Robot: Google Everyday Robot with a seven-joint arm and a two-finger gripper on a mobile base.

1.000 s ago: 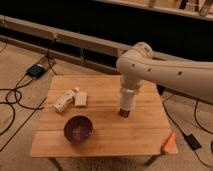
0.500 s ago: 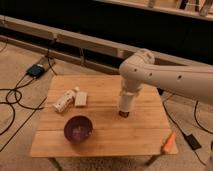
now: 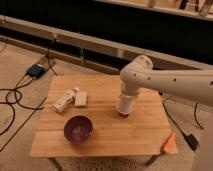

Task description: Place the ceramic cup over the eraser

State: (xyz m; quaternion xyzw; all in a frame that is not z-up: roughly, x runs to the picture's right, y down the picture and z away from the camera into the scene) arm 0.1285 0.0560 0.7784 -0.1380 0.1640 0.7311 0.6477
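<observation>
My gripper (image 3: 125, 100) points straight down over the right middle of the wooden table (image 3: 100, 135). It is shut on the ceramic cup (image 3: 124, 105), a small plain white cup that hangs from the end of the arm, just above the table top. A dark sliver of the eraser (image 3: 123, 115) shows directly under the cup's lower rim. The rest of the eraser is hidden by the cup.
A dark purple bowl (image 3: 78, 129) sits at the front left of the table. A white bottle (image 3: 65, 101) lies on its side at the left, next to a pale flat block (image 3: 81, 98). An orange object (image 3: 169, 142) is by the table's right corner. Cables (image 3: 12, 97) lie on the floor at the left.
The arm's upper part has come down slightly. The cup stays over the same spot on the table.
</observation>
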